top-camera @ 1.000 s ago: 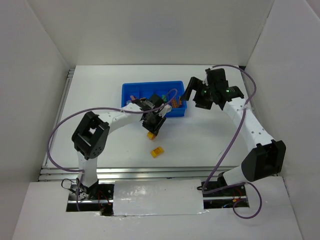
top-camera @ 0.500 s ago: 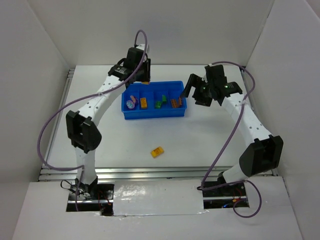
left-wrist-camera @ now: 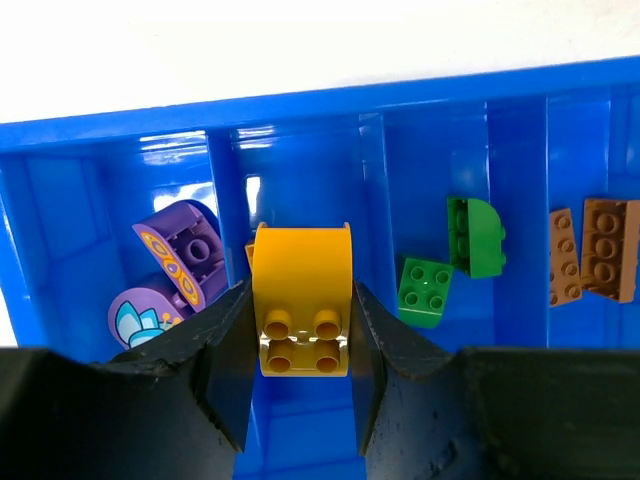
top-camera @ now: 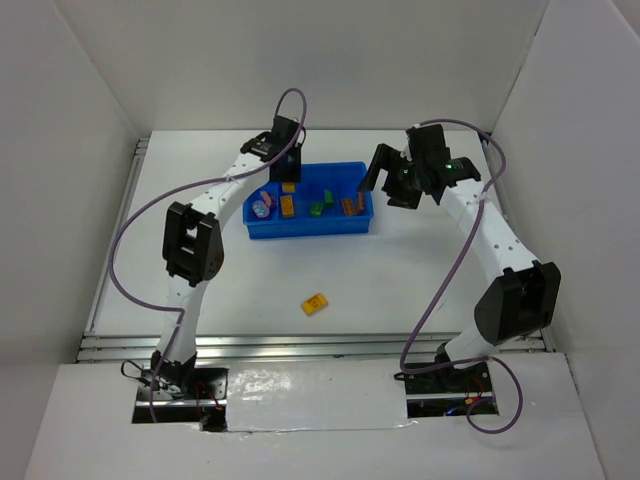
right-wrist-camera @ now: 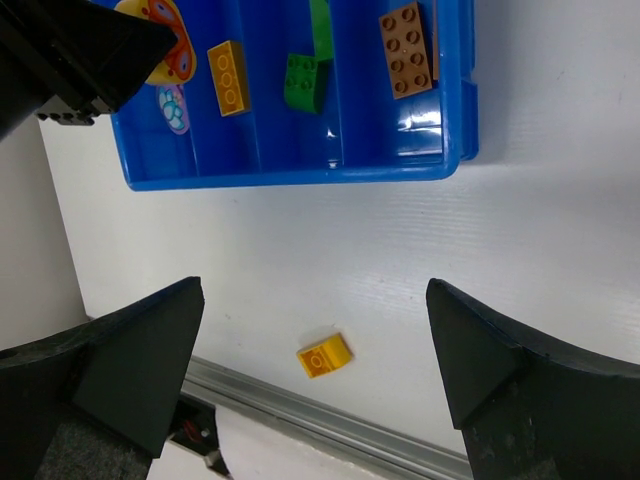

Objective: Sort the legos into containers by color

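Held yellow brick is clamped in the left gripper, jaws narrow, pressing its two long sides. It hangs over the blue tray, above the second compartment counted from the tray's purple end. The brick's long axis runs parallel to the tray's divider walls, with the studded end toward the wrist and the smooth curved end toward the tray's far wall. A divider shows on either side of the fingers, so the brick looks centred in the slot, not over a wall. Height above the tray floor: cannot tell.

A second yellow brick lies flat in that same compartment. Purple pieces are in the end compartment next door, green bricks in the compartment on the other side, and brown bricks beyond those.

Judgement: this is the drop-off step. The colour match is right, so the move is straight down and open, with no sideways shift needed.

Loose yellow brick lies on the table, well apart from the tray, off its near long side and roughly opposite the tray's middle. Right gripper hovers off the tray's brown end, jaws wide, nothing in them. The loose brick looks about equally far from both grippers. The right one is free, so it is probably the better pick.
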Tool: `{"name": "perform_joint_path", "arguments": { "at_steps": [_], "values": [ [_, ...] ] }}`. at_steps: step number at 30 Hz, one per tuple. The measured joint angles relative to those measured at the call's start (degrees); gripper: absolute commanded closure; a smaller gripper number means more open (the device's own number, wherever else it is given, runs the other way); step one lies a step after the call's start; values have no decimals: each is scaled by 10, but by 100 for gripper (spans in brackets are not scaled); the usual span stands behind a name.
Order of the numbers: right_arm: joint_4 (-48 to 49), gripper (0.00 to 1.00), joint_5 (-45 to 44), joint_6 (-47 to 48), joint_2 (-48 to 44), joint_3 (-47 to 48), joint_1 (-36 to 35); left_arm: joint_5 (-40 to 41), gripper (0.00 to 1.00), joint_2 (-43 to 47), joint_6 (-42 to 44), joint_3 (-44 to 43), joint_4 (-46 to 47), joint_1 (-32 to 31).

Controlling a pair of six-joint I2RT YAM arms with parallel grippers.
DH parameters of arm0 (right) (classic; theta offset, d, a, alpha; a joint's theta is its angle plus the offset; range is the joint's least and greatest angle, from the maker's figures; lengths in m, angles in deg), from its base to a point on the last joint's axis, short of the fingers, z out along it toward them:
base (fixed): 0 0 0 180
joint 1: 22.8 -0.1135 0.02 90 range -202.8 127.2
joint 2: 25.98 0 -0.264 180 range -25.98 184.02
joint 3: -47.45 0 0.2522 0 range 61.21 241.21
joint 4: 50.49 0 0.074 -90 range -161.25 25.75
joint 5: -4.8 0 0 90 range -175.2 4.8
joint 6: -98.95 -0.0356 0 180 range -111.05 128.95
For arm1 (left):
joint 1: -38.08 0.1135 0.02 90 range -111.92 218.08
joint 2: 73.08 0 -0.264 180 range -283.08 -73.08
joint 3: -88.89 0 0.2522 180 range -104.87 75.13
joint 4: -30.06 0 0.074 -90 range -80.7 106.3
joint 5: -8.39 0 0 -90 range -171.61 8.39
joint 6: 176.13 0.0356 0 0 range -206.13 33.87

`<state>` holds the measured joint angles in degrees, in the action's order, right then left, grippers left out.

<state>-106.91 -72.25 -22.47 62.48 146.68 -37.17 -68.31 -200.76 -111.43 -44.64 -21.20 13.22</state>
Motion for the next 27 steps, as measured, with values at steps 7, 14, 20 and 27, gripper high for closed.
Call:
{"name": "perform_joint_path", "arguments": {
  "at_steps": [7,14,20,27],
  "values": [
    [-2,0,1,2,3,1,0,-9,0,0,-13,2,2,3],
    [-4,0,0,4,7,3,0,-28,2,12,-2,5,-4,3],
    [-5,0,-11,2,5,2,0,-51,0,188,41,160,-10,-11],
    [-30,0,-104,-26,-31,0,12,-91,0,396,91,382,-24,-176]
  ]
}}
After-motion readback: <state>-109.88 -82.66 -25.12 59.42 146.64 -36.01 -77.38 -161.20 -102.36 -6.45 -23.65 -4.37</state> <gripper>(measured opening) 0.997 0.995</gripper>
